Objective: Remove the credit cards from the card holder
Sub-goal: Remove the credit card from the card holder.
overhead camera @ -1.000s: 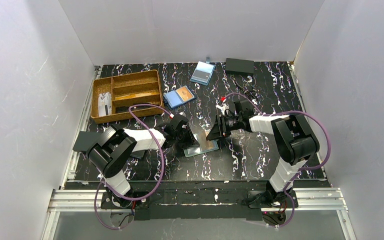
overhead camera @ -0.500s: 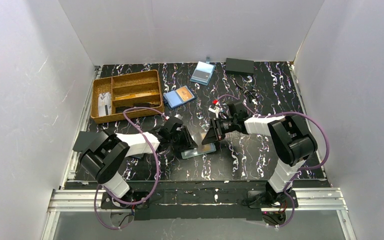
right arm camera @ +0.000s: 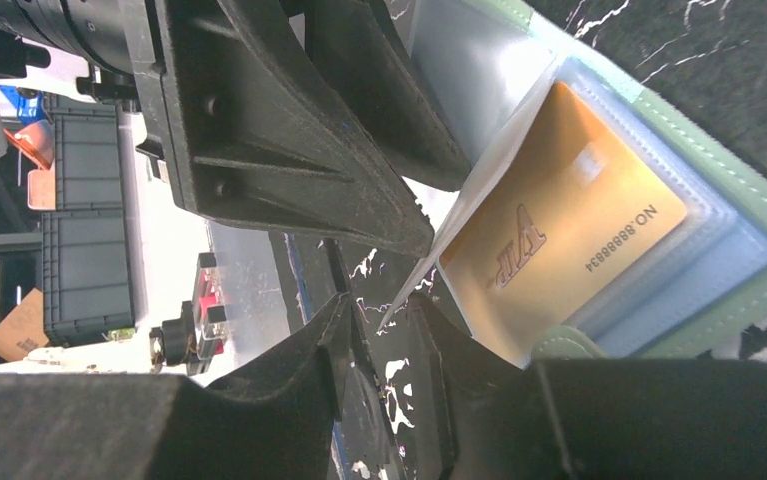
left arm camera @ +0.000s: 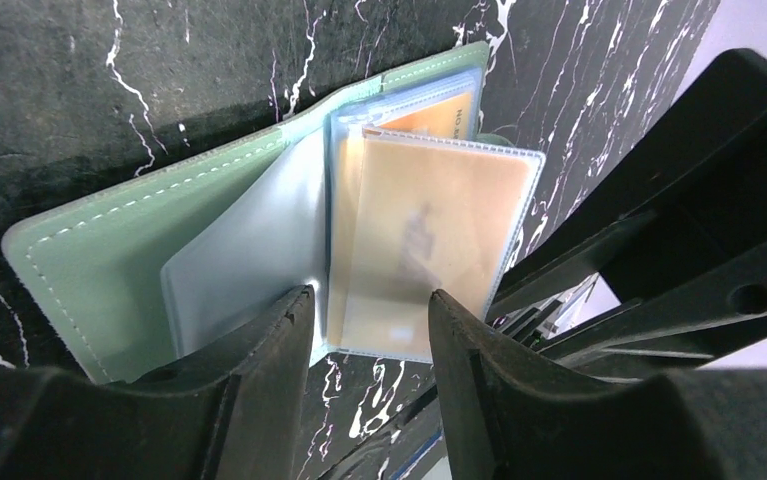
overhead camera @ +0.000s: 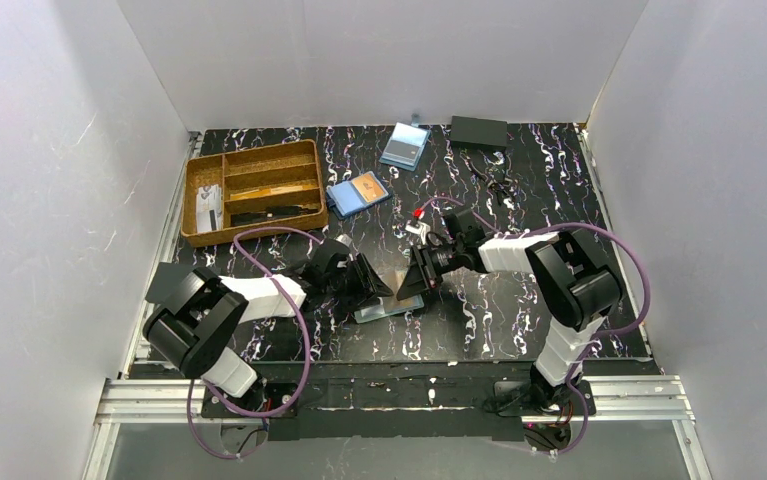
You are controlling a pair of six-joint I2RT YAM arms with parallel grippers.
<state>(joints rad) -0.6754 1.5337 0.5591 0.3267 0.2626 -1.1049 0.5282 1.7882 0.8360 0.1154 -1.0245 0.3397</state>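
Observation:
The card holder lies open on the table, a pale green cover with clear plastic sleeves. A gold card sits in one sleeve, beneath another which stands lifted; the card also shows through the sleeve in the left wrist view. My left gripper is open, its jaws astride the lower edge of that sleeve. My right gripper faces it from the right, jaws slightly apart, with the sleeve's thin free edge pointing into the gap. The green cover also shows in the right wrist view.
A wooden divided tray stands at the back left. A bright blue holder with an orange card and a pale-blue holder lie behind. A black box sits at the back edge.
Both grippers have moved left and slightly toward the near edge, keeping about the same distance apart. The holder has slid slightly nearer and left. The raised sleeve now stands lower between them.

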